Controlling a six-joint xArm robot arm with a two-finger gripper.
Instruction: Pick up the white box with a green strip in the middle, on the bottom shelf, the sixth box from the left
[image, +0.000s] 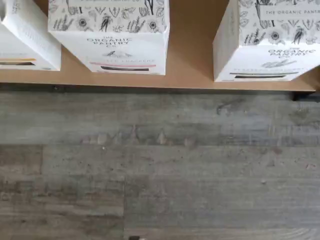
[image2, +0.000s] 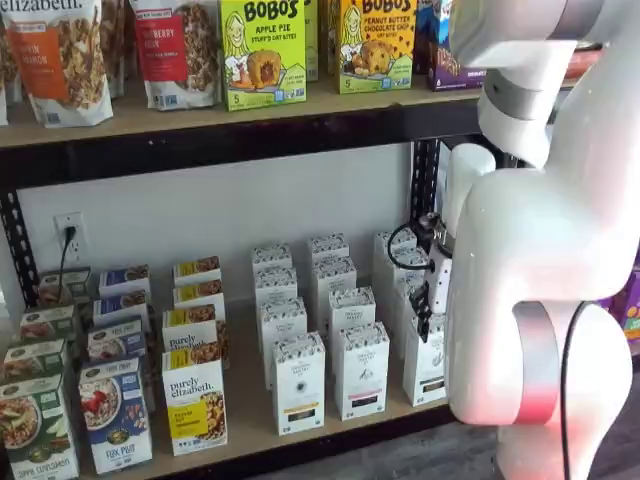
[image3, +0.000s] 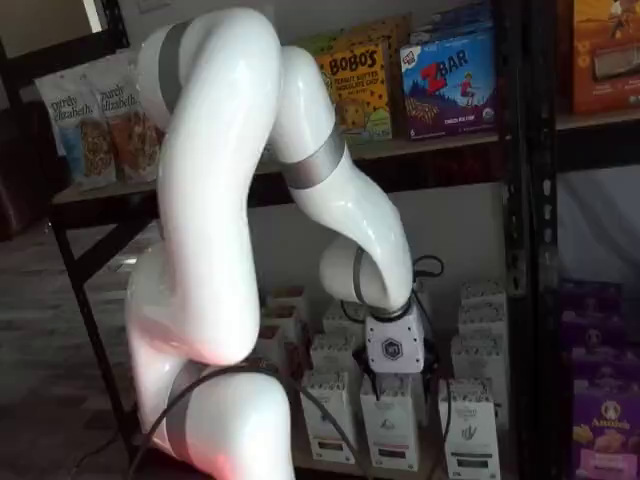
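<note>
down on the bottom shelf (image2: 250, 410), the white organic pantry cartons stand in three rows running front to back, each front carton flush with the board's edge so its colour strip reads from the aisle. that is why i steer by the strips. in the wrist view i see the yellow-strip carton (image: 25, 35) at one side, the pink-strip carton (image: 110, 40) in the middle, and the white box (image: 267, 42) with its dark band and greenish strip at the other side, close to the shelf's end.

in a shelf view the same white box (image2: 425, 365) is the front carton of the row nearest the arm (image2: 540, 260), partly hidden behind it. the claw (image2: 424, 318) hangs just above and in front of that row, seen side-on with a cable looped beside it, so i cannot tell whether its fingers are apart or together. nothing seems to be held.

my read is that the wrist still sits short of the target: the greenish box lies off to one side of the wrist picture, so i judge the next move is a sideways shift to centre it before descending.
</note>
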